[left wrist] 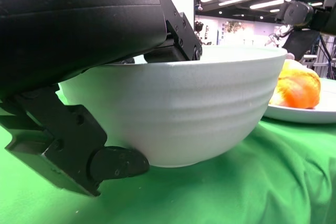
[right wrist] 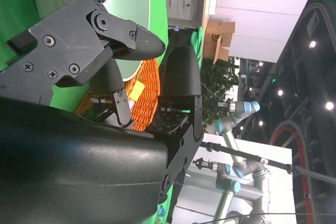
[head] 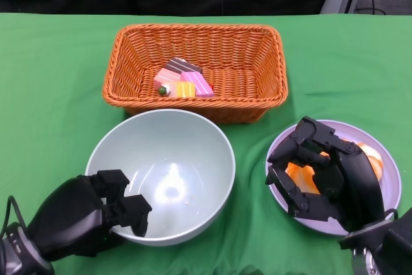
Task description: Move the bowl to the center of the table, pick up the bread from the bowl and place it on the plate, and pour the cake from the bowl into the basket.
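Orange wicker basket (head: pixel 195 69) at table rear centre, on green cloth-covered table (head: pixel 51 82); pink, brown and yellow cake pieces (head: pixel 183 79) inside it. Pale green ceramic bowl (head: pixel 161 175) just before basket, left of pale purple round plate (head: pixel 386 188). Orange bread (head: pixel 371 159) on plate. Bowl and plate near, apart.

A green cloth (head: pixel 51 82) covers the bench, and beyond it stand a white cabinet (right wrist: pixel 181 2), cardboard boxes (right wrist: pixel 220 39) and a leafy plant (right wrist: pixel 223 85).
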Robot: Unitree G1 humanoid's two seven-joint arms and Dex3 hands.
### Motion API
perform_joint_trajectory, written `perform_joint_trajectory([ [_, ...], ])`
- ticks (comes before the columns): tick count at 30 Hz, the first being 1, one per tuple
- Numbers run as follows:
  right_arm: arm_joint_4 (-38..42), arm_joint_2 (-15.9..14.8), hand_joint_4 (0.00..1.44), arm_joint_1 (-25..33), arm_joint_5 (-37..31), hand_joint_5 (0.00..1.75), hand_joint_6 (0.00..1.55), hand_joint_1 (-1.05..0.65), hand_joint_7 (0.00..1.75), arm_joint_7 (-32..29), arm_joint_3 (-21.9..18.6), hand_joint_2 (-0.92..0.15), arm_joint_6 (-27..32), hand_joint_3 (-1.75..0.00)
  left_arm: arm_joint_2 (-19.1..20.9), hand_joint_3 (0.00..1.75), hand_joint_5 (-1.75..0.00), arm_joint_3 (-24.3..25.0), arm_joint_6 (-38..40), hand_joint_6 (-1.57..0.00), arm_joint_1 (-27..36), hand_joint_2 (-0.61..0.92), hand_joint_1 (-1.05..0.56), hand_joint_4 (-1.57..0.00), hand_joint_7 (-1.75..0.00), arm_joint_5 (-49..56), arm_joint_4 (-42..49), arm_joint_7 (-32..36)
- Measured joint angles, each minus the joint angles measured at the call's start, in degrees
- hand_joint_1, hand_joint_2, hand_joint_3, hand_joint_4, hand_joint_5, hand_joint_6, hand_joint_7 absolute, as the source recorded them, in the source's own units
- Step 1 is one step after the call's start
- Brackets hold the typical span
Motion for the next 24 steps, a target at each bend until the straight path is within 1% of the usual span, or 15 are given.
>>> perform_joint_trajectory([
  [2, 0.0, 0.0, 0.74, 0.0, 0.0, 1.55, 0.67, -0.22, 1.33, 0.0, 0.0, -0.47, 0.0, -1.00, 0.2, 0.05, -0.76, 0.4, -1.3, -0.90, 0.1, 0.83, -0.35, -0.75, -0.23, -1.0, -0.9, -1.0],
  [3, 0.0, 0.0, 0.73, 0.0, 0.0, 1.55, 0.66, -0.21, 1.33, 0.0, 0.0, -0.47, 0.0, -1.01, 0.3, 0.03, -0.65, 0.7, -2.1, -0.86, 0.1, 0.85, -0.43, -0.70, -0.14, -1.6, -1.3, -1.8],
  [4, 0.0, 0.0, 0.73, 0.0, 0.0, 1.55, 0.66, -0.21, 1.33, 0.1, 0.0, -0.47, 0.0, -1.00, 0.5, 0.02, -0.57, 1.1, -3.0, -0.83, 0.3, 0.87, -0.49, -0.67, -0.08, -2.3, -1.6, -3.0],
  [6, 0.1, 0.0, 0.73, 0.0, 0.0, 1.55, 0.65, -0.21, 1.33, 0.2, 0.0, -0.48, 0.0, -0.98, 0.9, 0.01, -0.35, 2.3, -4.6, -0.75, 0.9, 0.90, -0.62, -0.65, -0.02, -4.3, -2.2, -6.0],
  [7, 0.3, 0.0, 0.72, 0.0, 0.0, 1.55, 0.65, -0.21, 1.33, 0.3, 0.0, -0.49, 0.0, -0.97, 1.2, 0.01, -0.25, 3.2, -5.9, -0.67, 1.4, 0.91, -0.70, -0.60, -0.01, -6.2, -2.4, -8.4],
  [9, 0.6, -0.1, 0.72, 0.0, 0.0, 1.55, 0.65, -0.22, 1.33, 0.4, -0.1, -0.49, 0.0, -0.96, 1.4, 0.04, -0.16, 5.1, -8.7, -0.59, 2.4, 0.92, -0.79, -0.55, 0.00, -9.5, -2.9, -13.0],
  [10, 0.8, -0.1, 0.72, -0.1, 0.0, 1.55, 0.65, -0.20, 1.33, 0.6, -0.1, -0.50, 0.0, -0.95, 1.4, 0.10, -0.12, 6.2, -10.2, -0.53, 2.9, 0.92, -0.86, -0.51, 0.00, -11.5, -3.2, -15.6],
  [12, 1.1, -0.2, 0.72, -0.1, 0.2, 1.56, 0.65, -0.20, 1.33, 0.8, -0.1, -0.50, -0.1, -0.95, 1.5, 0.15, -0.06, 8.7, -12.5, -0.46, 3.8, 0.92, -0.93, -0.46, 0.00, -15.6, -3.6, -20.8],
  [14, 1.1, -0.2, 0.72, -0.1, 0.4, 1.56, 0.65, -0.20, 1.33, 0.9, -0.1, -0.50, -0.1, -0.96, 1.5, 0.16, -0.02, 11.2, -15.2, -0.39, 4.7, 0.92, -0.98, -0.40, 0.00, -20.9, -3.7, -27.0],
  [16, 1.2, -0.2, 0.73, -0.1, 0.4, 1.55, 0.65, -0.20, 1.33, 0.9, -0.1, -0.50, -0.2, -0.96, 1.4, 0.17, 0.00, 13.3, -19.2, -0.33, 5.3, 0.92, -1.02, -0.31, 0.00, -28.0, -3.2, -34.6],
  [19, 1.5, -0.1, 0.73, -0.1, 0.4, 1.55, 0.65, -0.20, 1.32, 0.9, -0.1, -0.50, -0.2, -0.96, 0.8, 0.19, 0.00, 15.7, -22.8, -0.27, 6.1, 0.92, -1.04, -0.23, 0.00, -40.4, -3.1, -46.4],
  [22, 1.6, -0.1, 0.73, -0.1, 0.4, 1.55, 0.65, -0.21, 1.32, 0.9, -0.1, -0.51, -0.3, -0.95, 0.5, 0.22, 0.00, 16.0, -21.9, -0.22, 7.8, 0.92, -1.05, -0.17, 0.00, -53.7, -6.0, -59.3],
  [24, 1.6, -0.1, 0.73, -0.1, 0.4, 1.55, 0.65, -0.22, 1.32, 0.9, 0.0, -0.51, -0.3, -0.94, 0.4, 0.25, -0.01, 16.0, -18.7, -0.21, 9.0, 0.92, -1.05, -0.18, 0.00, -63.1, -10.0, -68.1],
])
